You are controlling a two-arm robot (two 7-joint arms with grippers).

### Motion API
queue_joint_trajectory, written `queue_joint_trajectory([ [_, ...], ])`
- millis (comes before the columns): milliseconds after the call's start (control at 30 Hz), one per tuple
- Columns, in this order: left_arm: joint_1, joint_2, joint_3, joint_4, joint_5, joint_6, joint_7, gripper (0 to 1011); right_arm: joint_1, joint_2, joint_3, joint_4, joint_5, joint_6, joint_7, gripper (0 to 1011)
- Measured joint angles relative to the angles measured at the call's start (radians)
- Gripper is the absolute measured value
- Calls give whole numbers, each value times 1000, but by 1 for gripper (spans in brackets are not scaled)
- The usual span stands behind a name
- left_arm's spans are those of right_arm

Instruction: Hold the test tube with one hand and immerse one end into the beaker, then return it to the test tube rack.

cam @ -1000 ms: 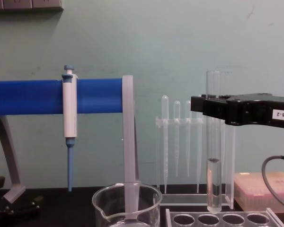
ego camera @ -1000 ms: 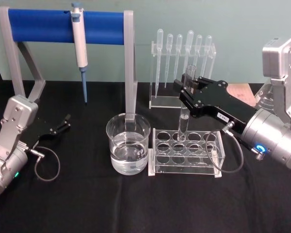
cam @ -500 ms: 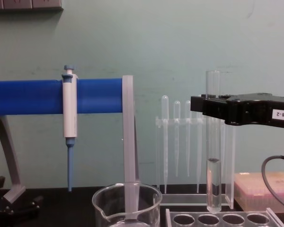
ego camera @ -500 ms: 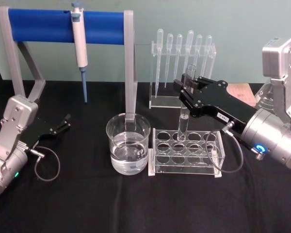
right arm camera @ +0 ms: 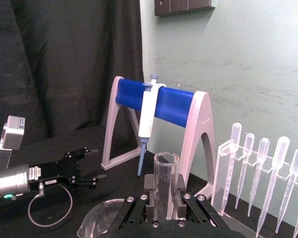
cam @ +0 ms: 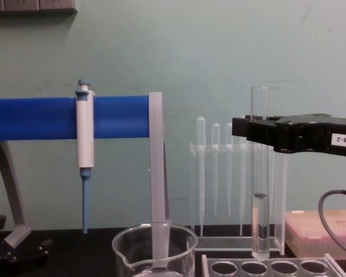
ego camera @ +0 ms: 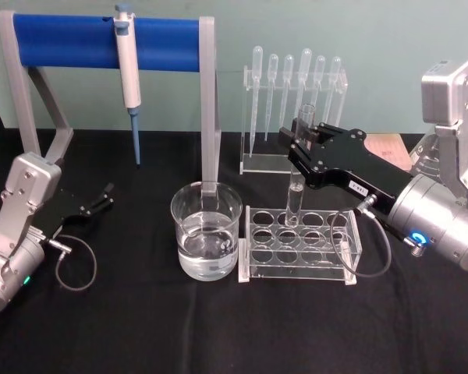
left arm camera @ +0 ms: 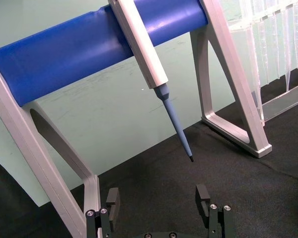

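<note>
Pinching the clear glass test tube (ego camera: 295, 199) upright by its upper part, the black right end effector (ego camera: 300, 134) holds its round bottom just above the clear acrylic rack's (ego camera: 296, 272) back row. The black left end effector (ego camera: 103, 196) rests spread, well apart from the rack.

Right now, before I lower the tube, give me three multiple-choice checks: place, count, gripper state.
1. From the beaker, the test tube's lower end is: A left; B right, at the rack's back row; C inside it.
2. How many pipettes sit in the clear stand? A six; B three; C nine.
3. The right gripper's jaws are: A open, empty; B shut on a pipette; C shut on the test tube.
Answers: B, the head view shows it at the rack; A, six bulbs line the stand; C, both jaws press the tube in the right wrist view.
The left gripper sits parked at the left, jaws open.
</note>
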Motion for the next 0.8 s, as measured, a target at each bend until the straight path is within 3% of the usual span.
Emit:
queue_joint_trajectory([
  [800, 0, 0, 0, 0, 0, 0, 0, 1000, 0, 0, 0, 1, 1, 0, 1, 224],
])
